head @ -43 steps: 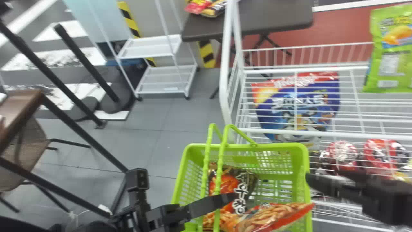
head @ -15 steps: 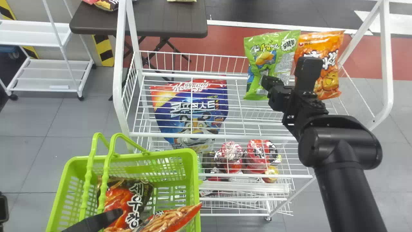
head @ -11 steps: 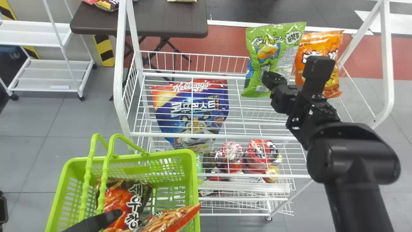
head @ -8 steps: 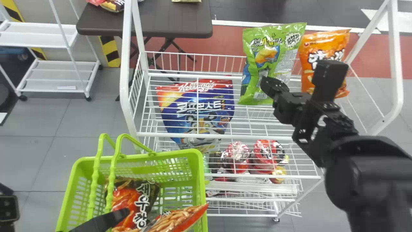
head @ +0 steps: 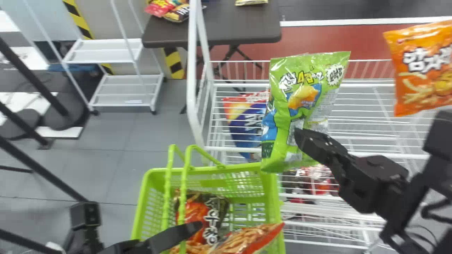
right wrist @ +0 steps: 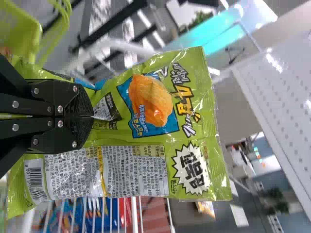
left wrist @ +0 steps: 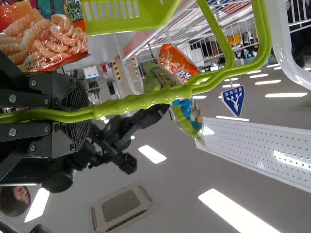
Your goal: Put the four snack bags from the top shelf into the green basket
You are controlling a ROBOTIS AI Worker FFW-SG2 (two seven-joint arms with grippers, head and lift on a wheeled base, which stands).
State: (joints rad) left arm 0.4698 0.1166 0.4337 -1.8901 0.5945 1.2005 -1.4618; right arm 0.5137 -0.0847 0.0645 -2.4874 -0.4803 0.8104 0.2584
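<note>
Right, right end effector [head: 300,139] pinches the green snack bag [head: 296,102], right of centre. Left end effector [head: 192,229] clamps basket handles [head: 183,197], lower centre.

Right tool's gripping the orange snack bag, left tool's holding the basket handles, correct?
The bag's colour is wrong: the right tool grips the green snack bag, as the right wrist view shows. The left tool holds the basket handles.

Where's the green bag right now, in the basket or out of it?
Out: the right pincer grips the green bag, and the left wrist view shows it clear of the basket.
</note>
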